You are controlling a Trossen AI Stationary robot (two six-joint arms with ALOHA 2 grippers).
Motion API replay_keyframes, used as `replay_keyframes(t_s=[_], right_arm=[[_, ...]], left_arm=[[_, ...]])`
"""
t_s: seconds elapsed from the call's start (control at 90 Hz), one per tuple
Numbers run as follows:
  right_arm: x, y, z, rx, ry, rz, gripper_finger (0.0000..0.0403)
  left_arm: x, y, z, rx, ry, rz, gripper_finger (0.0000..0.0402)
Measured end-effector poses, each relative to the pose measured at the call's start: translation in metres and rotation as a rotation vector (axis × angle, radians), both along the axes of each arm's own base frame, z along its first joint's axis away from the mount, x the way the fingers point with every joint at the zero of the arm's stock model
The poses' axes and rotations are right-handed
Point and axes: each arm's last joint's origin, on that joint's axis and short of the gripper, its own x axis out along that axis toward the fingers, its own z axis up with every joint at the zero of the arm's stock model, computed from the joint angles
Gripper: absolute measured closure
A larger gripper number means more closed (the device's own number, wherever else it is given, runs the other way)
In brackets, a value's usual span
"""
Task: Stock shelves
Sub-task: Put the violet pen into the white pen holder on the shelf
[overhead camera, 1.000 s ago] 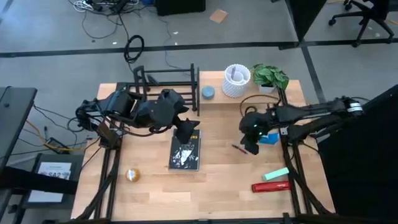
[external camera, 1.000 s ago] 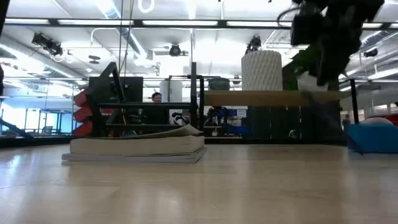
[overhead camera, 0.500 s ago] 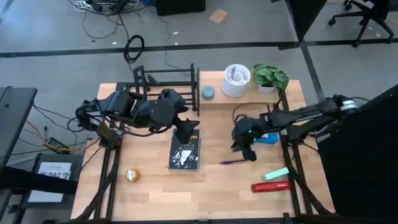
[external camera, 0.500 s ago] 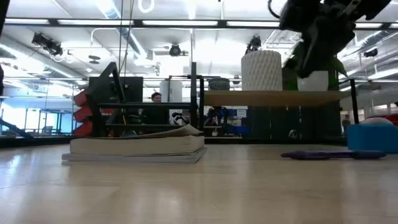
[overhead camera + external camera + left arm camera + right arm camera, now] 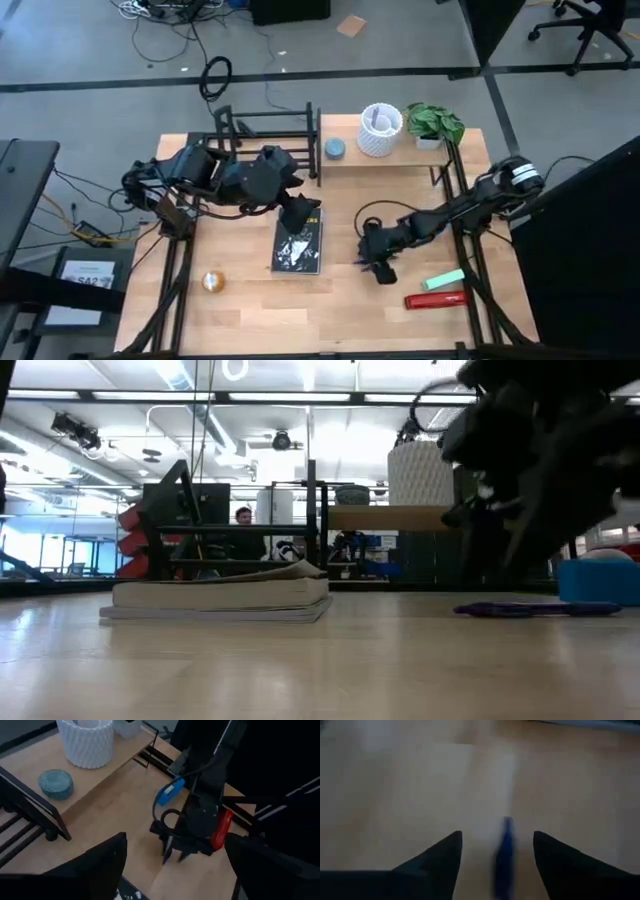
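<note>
Since one second ago the right tool (image 5: 372, 262) has come forward and down, from beside the blue box (image 5: 434, 222) to the middle of the counter (image 5: 250, 310), and the purple pen (image 5: 535, 609) that it carried now lies flat on the wood. In the right wrist view the two dark fingers (image 5: 435, 857) are spread wide with the pen between them, not pinched — I think the tool wants to take it up again.

The left tool (image 5: 298, 211) hangs over the far end of the book (image 5: 299, 244), which is flat on the counter; if it is spread or pressed together I cannot tell.

The task looks only partly done. The wooden shelf (image 5: 400, 157) at the far right carries the white ribbed vase (image 5: 380, 129), the green plant (image 5: 434, 123) and a small blue-grey round dish (image 5: 334, 149). The black rack (image 5: 265, 135) at the far left seems bare from above.

Left on the counter — the book, the pen, the blue box, a green bar (image 5: 443, 280), a red item (image 5: 434, 299) near the right front corner and a small yellow ball (image 5: 211, 281) at the left front. So most of the stocking is not yet done, in my judgement.
</note>
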Motion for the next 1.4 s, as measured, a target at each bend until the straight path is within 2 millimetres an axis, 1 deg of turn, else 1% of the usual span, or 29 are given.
replay_keyframes(t_s=[0.078,0.256,0.356,0.433,0.578,0.7,0.756,0.8,0.867,0.989,1.089,1.189,1.278,1.344,1.4], right_arm=[[-0.006,0.0,-0.009,0.016,-0.018,-0.028,0.021],[-0.033,0.0,-0.032,0.062,-0.056,-0.063,0.0235],[-0.049,0.001,-0.042,0.057,-0.076,-0.085,0.0248],[-0.055,0.001,-0.046,0.038,-0.093,-0.102,0.026],[-0.055,0.004,-0.056,0.039,-0.129,-0.116,0.0298],[-0.048,0.01,-0.063,0.11,-0.152,-0.164,0.0354],[-0.045,0.012,-0.063,0.149,-0.149,-0.172,0.0382],[-0.043,0.013,-0.062,0.169,-0.143,-0.169,0.039],[-0.041,0.014,-0.057,0.2,-0.136,-0.192,0.0391],[-0.041,0.008,-0.044,0.315,-0.113,-0.271,0.0397],[-0.044,0.002,-0.027,0.408,-0.133,-0.341,0.0398],[-0.043,-0.003,0.011,0.499,-0.295,-0.37,0.0399],[-0.047,-0.01,0.043,0.52,-0.416,-0.412,0.04],[-0.048,-0.015,0.083,0.551,-0.567,-0.444,0.04],[-0.051,-0.021,0.117,0.544,-0.681,-0.478,0.0401]], left_arm=[[0.0,0.0,-0.001,-0.017,0.002,0.013,0.009],[-0.001,0.0,-0.001,-0.052,-0.005,0.039,0.009],[-0.001,0.0,-0.001,-0.076,-0.011,0.057,0.009],[-0.001,0.0,-0.001,-0.086,-0.015,0.07,0.009],[-0.001,0.0,-0.001,-0.11,-0.025,0.093,0.009],[-0.001,0.0,-0.001,-0.129,-0.032,0.107,0.009],[0.0,0.0,0.0,-0.141,-0.039,0.114,0.009],[0.0,0.0,-0.001,-0.146,-0.039,0.117,0.009],[0.0,0.0,0.0,-0.147,-0.042,0.118,0.009],[0.0,0.0,0.0,-0.146,-0.041,0.117,0.009],[0.0,0.0,0.0,-0.133,-0.036,0.108,0.009],[0.0,0.0,0.0,-0.095,-0.027,0.081,0.009],[0.0,0.0,0.0,-0.055,-0.02,0.052,0.009],[0.001,0.0,0.001,-0.017,-0.019,0.023,0.009],[0.001,0.0,0.002,0.017,-0.016,-0.002,0.009]])
